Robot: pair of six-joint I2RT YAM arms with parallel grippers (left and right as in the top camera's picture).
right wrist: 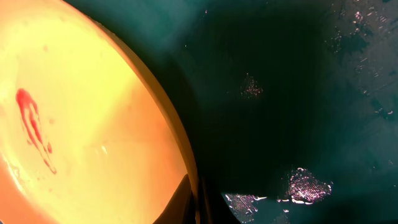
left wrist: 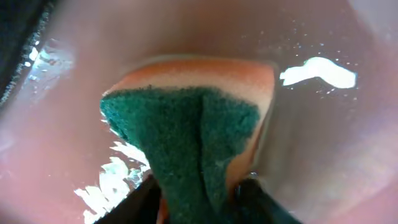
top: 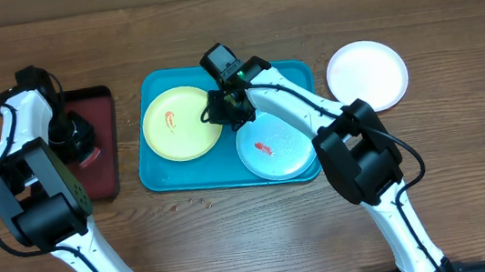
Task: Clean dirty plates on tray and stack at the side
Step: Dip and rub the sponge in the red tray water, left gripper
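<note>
Plates: the yellow plate point(top: 181, 123) lies left in the tray point(top: 163, 174), the mint plate point(top: 273, 146) near right in it, both red-smeared; the white plate point(top: 366, 74) sits on the table point(top: 476, 173), far right. The right gripper point(right wrist: 194, 202) clenches the yellow plate's right rim. The left gripper point(left wrist: 199, 200) squeezes a sponge point(left wrist: 186, 124) over the red tray point(top: 105, 174), left.

Even light above, glare and blur up close
The table point(top: 447, 3) is lit evenly from above, with only soft shadows thrown. In the left wrist view the sponge point(left wrist: 186, 124) is blurred and white glare is seen on the red tray point(left wrist: 329, 143). In the right wrist view the yellow plate point(right wrist: 81, 130) is overexposed, the blue tray point(right wrist: 298, 93) dim.
</note>
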